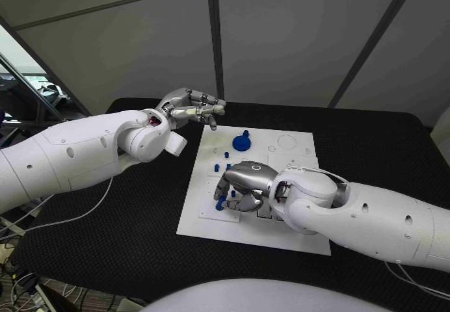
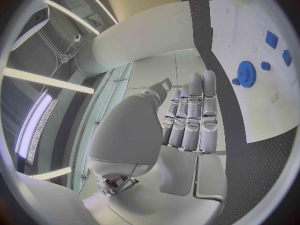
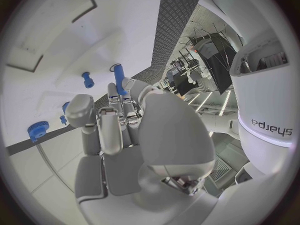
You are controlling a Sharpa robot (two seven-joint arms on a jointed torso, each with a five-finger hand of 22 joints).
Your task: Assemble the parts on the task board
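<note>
The white task board (image 1: 281, 227) lies mid-table. A blue gear (image 1: 242, 142) sits near its far edge, with several short blue pegs (image 1: 226, 155) standing just in front of it. My right hand (image 1: 246, 185) hovers low over the board's near left part with its fingers curled down. A long blue peg (image 1: 221, 203) stands slightly tilted at its fingertips. In the right wrist view that peg (image 3: 119, 78) pokes out beyond a fingertip, and I cannot tell whether it is gripped. My left hand (image 1: 192, 107) is raised off the board's far left corner. Its fingers (image 2: 190, 110) lie straight and hold nothing.
The board carries empty recesses, among them a round one (image 1: 293, 141) at the far right. The gear (image 2: 246, 74) and small blue blocks (image 2: 271, 38) show past my left hand. A cable (image 1: 84, 208) runs off the black table's (image 1: 375, 149) left edge.
</note>
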